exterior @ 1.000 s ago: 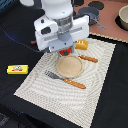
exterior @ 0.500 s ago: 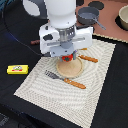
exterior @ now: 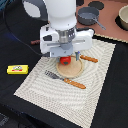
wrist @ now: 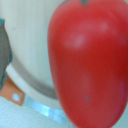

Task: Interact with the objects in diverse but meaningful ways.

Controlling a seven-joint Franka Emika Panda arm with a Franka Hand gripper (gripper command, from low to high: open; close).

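At the exterior view's centre the gripper (exterior: 64,56) is open around the round red toy tomato (exterior: 64,61) resting on the tan wooden plate (exterior: 71,68).

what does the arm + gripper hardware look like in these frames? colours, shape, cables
The arm is white and glossy, with rounded, bulbous link housings and a dark grey joint cap near the top of the exterior view. Below it sits a boxy white gripper body with black slots and a grey metallic collar. The gripper has short dark fingers. A black cable loops behind the arm on the exterior view's left. No markings are legible.
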